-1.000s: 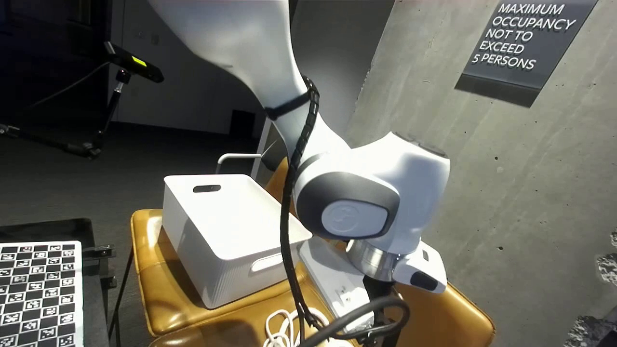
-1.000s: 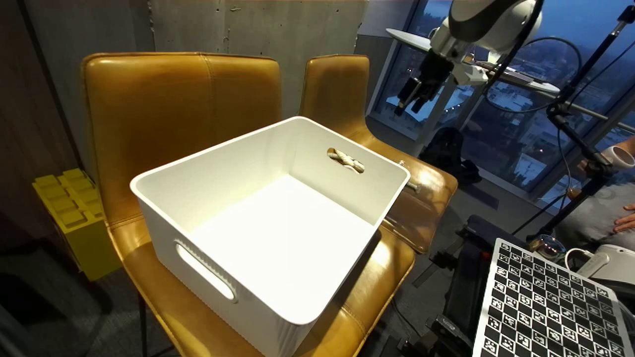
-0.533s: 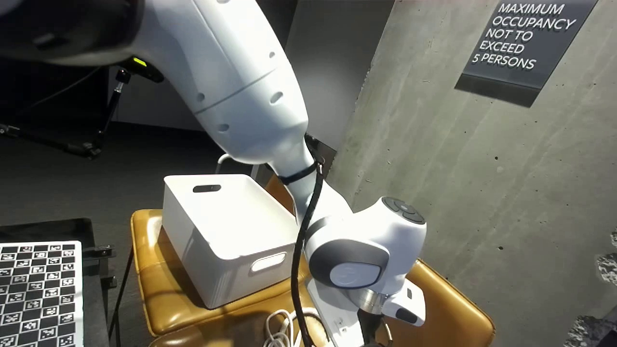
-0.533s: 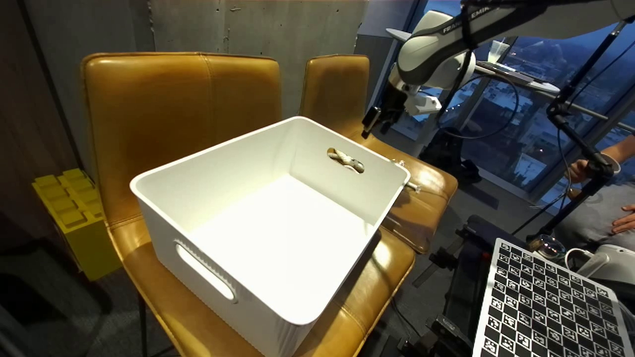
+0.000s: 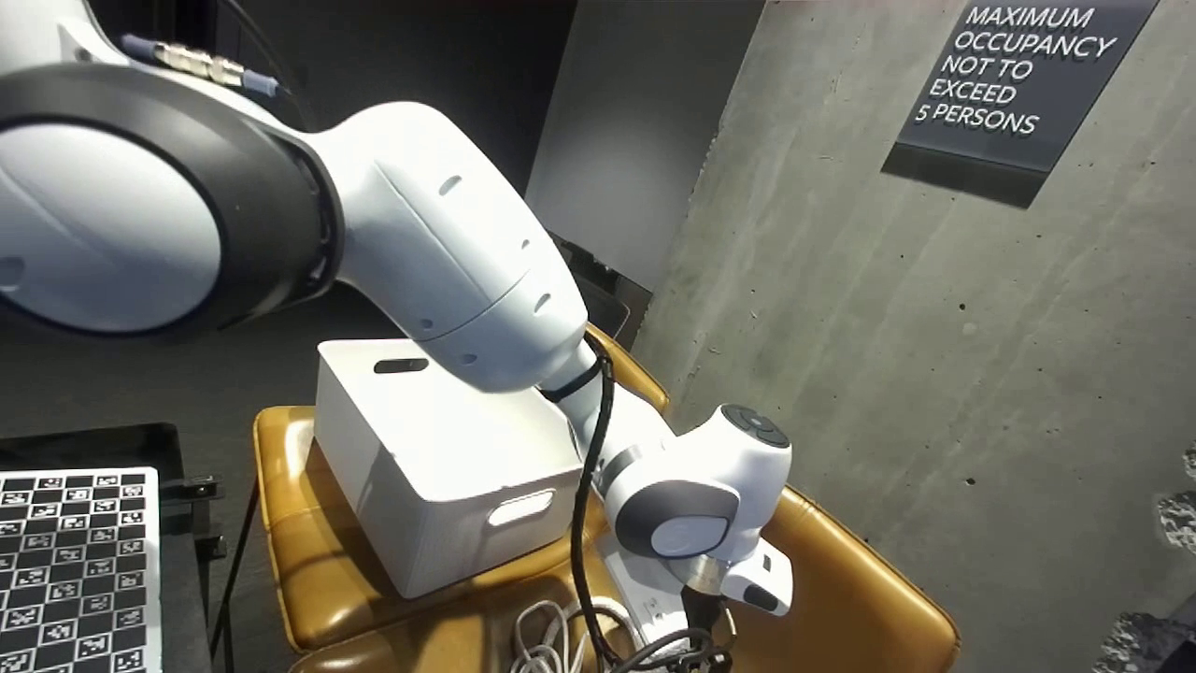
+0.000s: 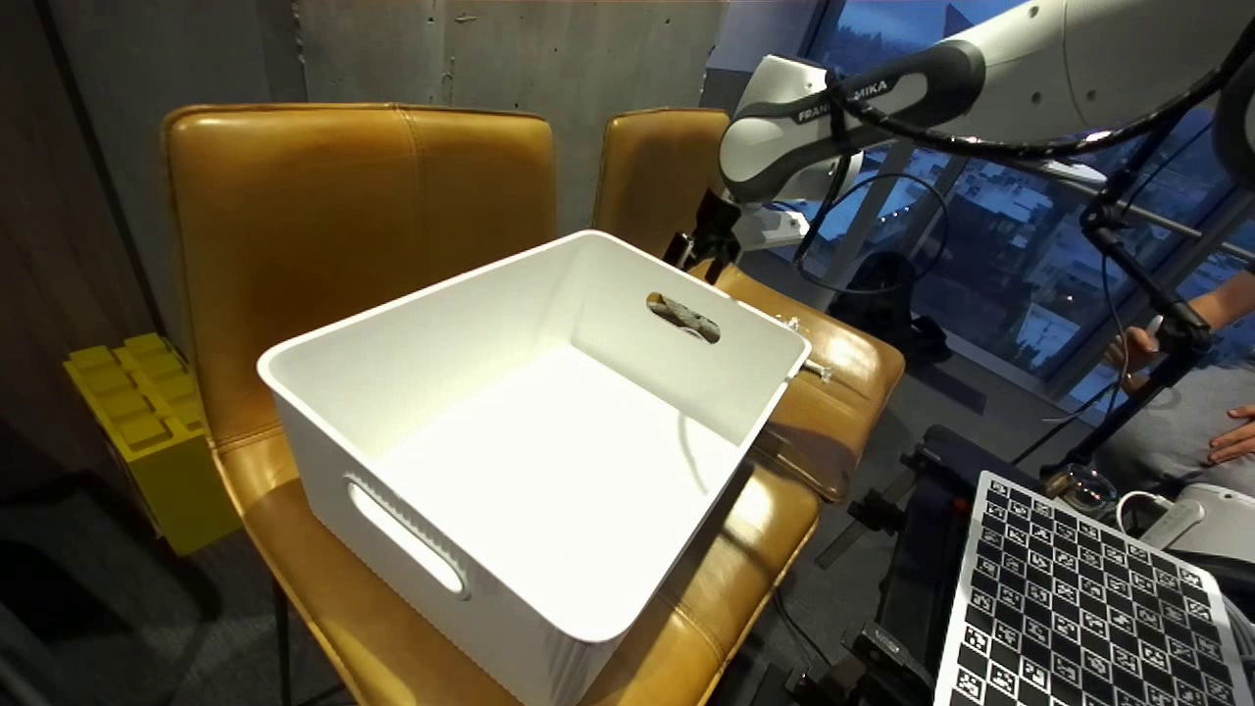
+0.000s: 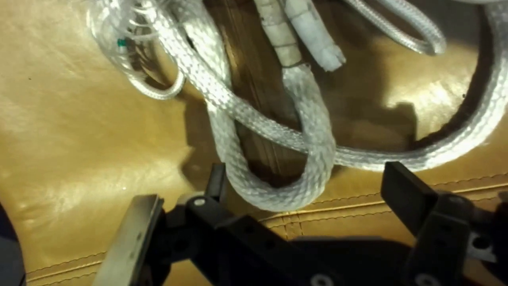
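My gripper (image 7: 306,178) stands open over the tan leather seat (image 7: 91,131), its two black fingers (image 7: 405,194) wide apart. Between them in the wrist view shows the loop of a thick white braided rope (image 7: 274,198), with nothing pinched. How far the fingertips are from the rope I cannot tell. Other rope strands cross above the loop, with a whitish taped end (image 7: 317,43) at the top. In an exterior view the gripper (image 6: 701,257) hangs just behind the far wall of the white bin (image 6: 618,324). Pale rope (image 6: 683,316) shows through that wall's handle hole.
The bin stands on a neighbouring tan chair (image 6: 353,265); the arm partly covers the bin (image 5: 439,551) in an exterior view. A checkered marker board (image 6: 1088,588), a camera stand (image 6: 1128,245) and a seated person (image 6: 1186,431) are at the side. A concrete wall (image 5: 906,308) rises behind the chairs.
The arm has reached further out and come down. In an exterior view the gripper has moved left and lower, towards the bin's far wall. It has stayed open throughout.
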{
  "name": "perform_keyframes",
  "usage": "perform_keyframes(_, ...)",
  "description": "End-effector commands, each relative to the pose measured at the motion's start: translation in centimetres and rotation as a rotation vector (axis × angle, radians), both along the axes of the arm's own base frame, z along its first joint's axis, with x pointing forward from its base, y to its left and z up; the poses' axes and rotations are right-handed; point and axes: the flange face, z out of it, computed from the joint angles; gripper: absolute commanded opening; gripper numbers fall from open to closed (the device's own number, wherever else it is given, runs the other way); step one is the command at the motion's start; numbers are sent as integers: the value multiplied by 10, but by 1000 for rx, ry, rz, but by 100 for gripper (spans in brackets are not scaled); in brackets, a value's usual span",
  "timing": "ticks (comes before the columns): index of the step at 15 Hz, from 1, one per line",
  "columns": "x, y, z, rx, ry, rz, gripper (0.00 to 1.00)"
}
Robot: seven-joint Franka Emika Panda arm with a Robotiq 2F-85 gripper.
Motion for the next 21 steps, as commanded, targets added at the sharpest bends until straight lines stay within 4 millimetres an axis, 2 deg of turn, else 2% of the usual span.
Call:
perform_keyframes(1,16,6,-12,-20,18,-17,71)
perform_keyframes(6,17,0,-25,-26,36,-49,33)
perform_keyframes(10,20,-7,-21,-27,30,-68,3)
perform_keyframes(12,21,-11,-16,-30,20,-75,0)
perform_keyframes(14,22,-15,0,-27,20,-94,3)
perform_keyframes(16,22,-18,28,-25,19,-115,3)
perform_keyframes(18,21,-18,66,-25,14,-122,3)
perform_keyframes(21,17,-19,109,-22,-26,-104,3)
